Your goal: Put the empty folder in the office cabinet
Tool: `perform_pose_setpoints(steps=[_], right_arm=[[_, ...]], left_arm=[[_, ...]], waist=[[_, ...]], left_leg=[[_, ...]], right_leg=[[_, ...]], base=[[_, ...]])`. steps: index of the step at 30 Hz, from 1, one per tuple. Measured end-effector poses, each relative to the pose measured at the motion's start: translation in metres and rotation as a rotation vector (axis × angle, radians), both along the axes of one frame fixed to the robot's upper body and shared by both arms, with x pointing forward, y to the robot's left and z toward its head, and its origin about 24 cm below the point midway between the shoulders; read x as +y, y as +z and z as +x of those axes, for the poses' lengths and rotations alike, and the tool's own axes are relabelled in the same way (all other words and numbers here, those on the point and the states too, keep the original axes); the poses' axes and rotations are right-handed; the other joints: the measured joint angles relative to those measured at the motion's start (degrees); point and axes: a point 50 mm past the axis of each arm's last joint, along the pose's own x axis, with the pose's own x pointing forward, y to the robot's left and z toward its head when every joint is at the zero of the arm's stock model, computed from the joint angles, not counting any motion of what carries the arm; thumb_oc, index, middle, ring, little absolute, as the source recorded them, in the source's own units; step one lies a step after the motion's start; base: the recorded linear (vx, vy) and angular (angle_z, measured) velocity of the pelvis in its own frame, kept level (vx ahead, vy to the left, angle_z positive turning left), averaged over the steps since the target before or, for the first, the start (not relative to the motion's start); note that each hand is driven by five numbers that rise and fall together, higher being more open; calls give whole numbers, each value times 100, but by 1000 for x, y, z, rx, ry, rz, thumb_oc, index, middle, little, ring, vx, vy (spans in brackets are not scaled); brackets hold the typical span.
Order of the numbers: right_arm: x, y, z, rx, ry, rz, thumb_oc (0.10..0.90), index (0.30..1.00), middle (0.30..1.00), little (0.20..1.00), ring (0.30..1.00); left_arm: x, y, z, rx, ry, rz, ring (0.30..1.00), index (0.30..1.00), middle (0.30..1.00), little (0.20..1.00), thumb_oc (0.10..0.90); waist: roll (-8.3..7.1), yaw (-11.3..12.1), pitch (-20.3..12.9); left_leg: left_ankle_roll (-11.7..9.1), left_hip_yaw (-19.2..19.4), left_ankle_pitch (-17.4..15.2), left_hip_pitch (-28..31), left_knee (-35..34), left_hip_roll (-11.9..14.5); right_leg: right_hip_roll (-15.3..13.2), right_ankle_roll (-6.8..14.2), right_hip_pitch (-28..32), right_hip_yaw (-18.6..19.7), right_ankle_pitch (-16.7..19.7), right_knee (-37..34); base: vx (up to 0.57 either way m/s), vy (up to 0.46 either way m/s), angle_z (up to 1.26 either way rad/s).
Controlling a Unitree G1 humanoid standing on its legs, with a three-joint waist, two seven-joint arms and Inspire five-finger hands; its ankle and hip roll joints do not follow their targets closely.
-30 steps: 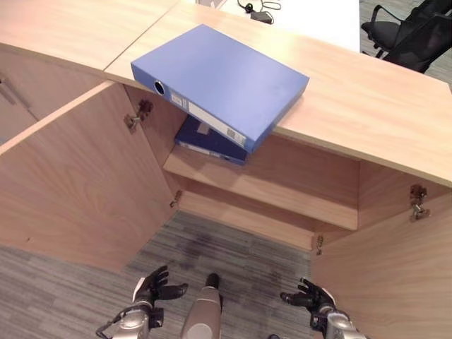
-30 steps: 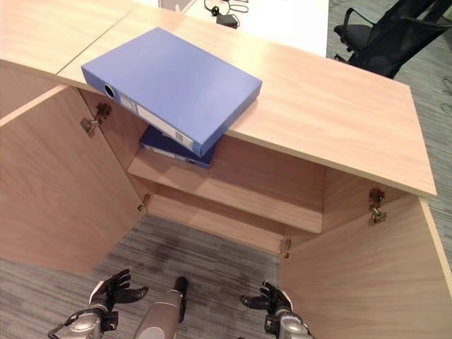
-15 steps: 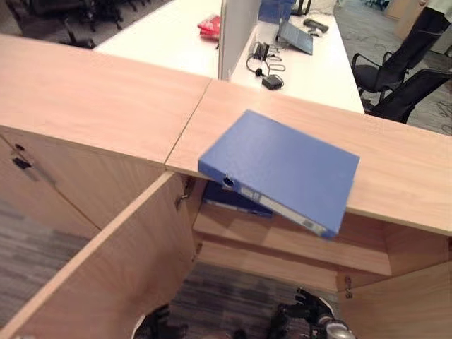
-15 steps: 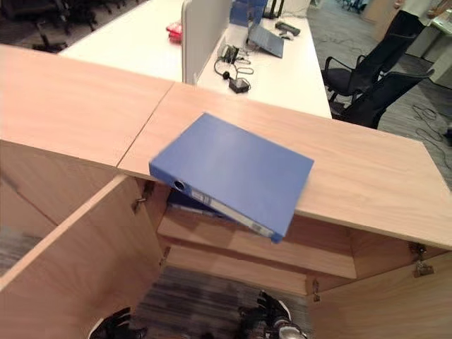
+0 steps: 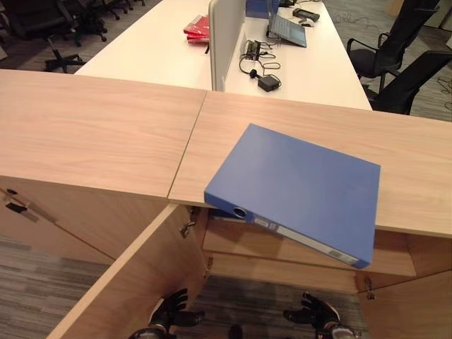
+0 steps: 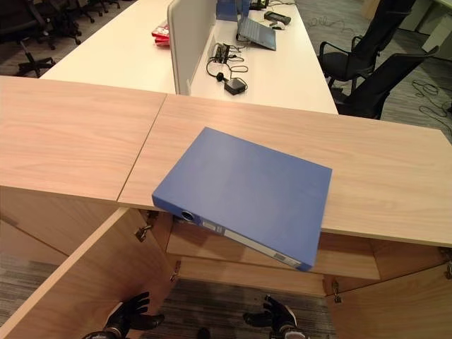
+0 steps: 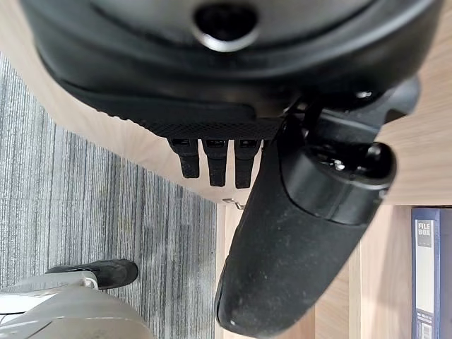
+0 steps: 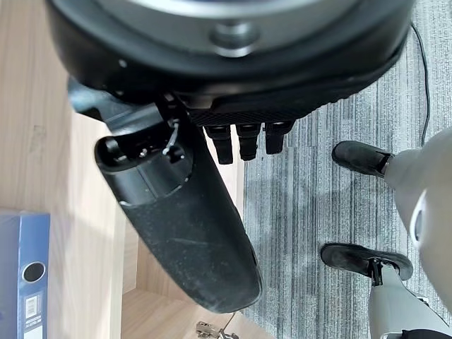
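Blue lever-arch folder (image 5: 300, 187) is lying flat on the cabinet's wooden worktop (image 5: 99, 131), at the front edge, turned at an angle, w/ its spine and near corner overhanging the edge above the open cabinet (image 5: 311, 258). Spine w/ finger hole and label is facing the robot. Neither hand is touching it.

Cabinet below is standing open: left door (image 5: 134, 282) swung out wide, right door (image 5: 413, 311) showing at the lower right. Inside, a shelf (image 5: 296, 247) is running across; a second blue folder (image 7: 431, 272) is sitting on it at the left end, under the overhanging one, label side out per left wrist view.

Left hand (image 5: 169, 314) is hanging low over the grey carpet (image 5: 42, 282) in front of the cabinet, fingers spread and relaxed, holding nothing. Right hand (image 5: 314, 314) is likewise low, beside the right door, fingers splayed, holding nothing. Both well apart from the folder.

Behind the worktop: white desk (image 5: 155, 49) w/ a divider panel (image 5: 224, 35), laptop (image 5: 286, 27), power adapter w/ cable (image 5: 267, 81), red items (image 5: 196, 27). Black office chairs (image 5: 395, 56) at the far right.
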Motion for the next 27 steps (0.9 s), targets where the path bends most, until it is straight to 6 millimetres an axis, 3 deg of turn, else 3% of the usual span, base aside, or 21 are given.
perform_pose_setpoints(steps=[2, 3, 5, 13, 16, 17, 18, 19, 20, 22, 23, 25, 27], right_arm=[[1, -1, -2, 5, -1, 4, 800, 900, 900, 900, 900], [1, -1, -4, 9, -2, 3, 800, 900, 900, 900, 900], [-5, -1, -7, 17, -5, -12, 800, 900, 900, 900, 900], [-8, -2, -12, 29, -8, -17, 800, 900, 900, 900, 900], [-5, -1, -5, 11, -3, -12, 800, 900, 900, 900, 900], [-2, 1, 2, -4, 10, -6, 800, 900, 900, 900, 900], [-3, 2, 5, -9, 17, -10, 800, 900, 900, 900, 900], [-6, 4, 9, -21, 21, -19, 800, 900, 900, 900, 900], [-6, 4, 10, -20, 19, -21, 800, 900, 900, 900, 900], [-6, 4, 9, -19, 18, -19, 800, 900, 900, 900, 900], [-5, 5, 11, -27, 15, -17, 800, 900, 900, 900, 900], [-3, 7, 17, -46, 19, -12, 800, 900, 900, 900, 900], [0, 6, 17, -42, 21, -4, 800, 900, 900, 900, 900]], left_arm=[[5, 2, -1, -10, 15, 10, 900, 900, 900, 900, 800], [8, 2, -3, -7, 20, 18, 900, 900, 900, 900, 800], [7, 1, -6, 1, 24, 12, 900, 900, 900, 900, 800], [4, -1, -13, 18, 28, 3, 900, 900, 900, 900, 800], [7, 1, -10, 4, 24, 11, 900, 900, 900, 900, 800], [10, 4, -6, -7, 19, 21, 900, 900, 900, 900, 800], [11, 4, -5, -10, 17, 22, 900, 900, 900, 900, 800], [10, 6, 1, -27, 10, 21, 900, 900, 900, 900, 800], [12, 9, 8, -44, 6, 31, 900, 900, 900, 900, 800], [15, 11, 11, -57, 7, 39, 900, 900, 900, 900, 800], [17, 13, 13, -68, 10, 46, 900, 900, 900, 900, 800], [21, 16, 18, -85, 17, 55, 900, 900, 900, 900, 800], [25, 17, 20, -94, 34, 68, 900, 900, 900, 900, 800]], waist=[[-102, 12, -18], [-163, 9, -45], [-134, -8, -41], [-183, 6, -31], [-184, 143, 5], [-188, 146, 67], [-141, 137, 127], [9, 139, 234], [137, 176, 315], [171, 197, 326], [187, 226, 329], [162, 288, 316], [87, 313, 298]], left_leg=[[-10, 4, 99, 78, -194, -20], [-55, -2, 165, 93, -304, -19], [-186, -45, 237, 99, -368, 118], [-318, -15, 309, 30, -390, 337], [-268, 246, 367, -151, -364, 429], [-210, 291, 397, -242, -315, 464], [-195, 271, 407, -274, -287, 499], [-152, 243, 404, -296, -268, 644], [-124, 237, 411, -341, -250, 725], [-135, 244, 385, -344, -251, 735], [-138, 224, 364, -391, -216, 717], [-228, 192, 406, -503, -207, 746], [-342, 135, 520, -549, -240, 746]], right_leg=[[-50, 31, 15, 3, 156, 0], [-42, 95, -7, 1, 10, -1], [102, 5, -22, -13, -29, 33], [315, -218, -151, 24, -81, 7], [250, -131, -666, -25, -66, 540], [215, -121, -834, -220, -16, 783], [199, -92, -934, -278, 2, 1002], [207, 108, -1129, -285, 0, 1371], [83, 274, -1218, -181, -209, 1754], [-280, 286, -1175, -193, -341, 2079], [-734, 239, -1018, -246, -367, 2039], [-1084, 310, -769, -58, -307, 1646], [-1094, 561, -327, 391, -128, 815]], base=[[17, -18, -4], [15, -16, -3], [0, 0, 0], [-55, 35, -6], [-133, 26, -35], [-143, 1, -27], [-132, -78, -7], [-102, -163, 10], [-91, -234, 9], [-33, -183, 2], [-5, -196, -5], [20, -383, -4], [23, -409, 9]])
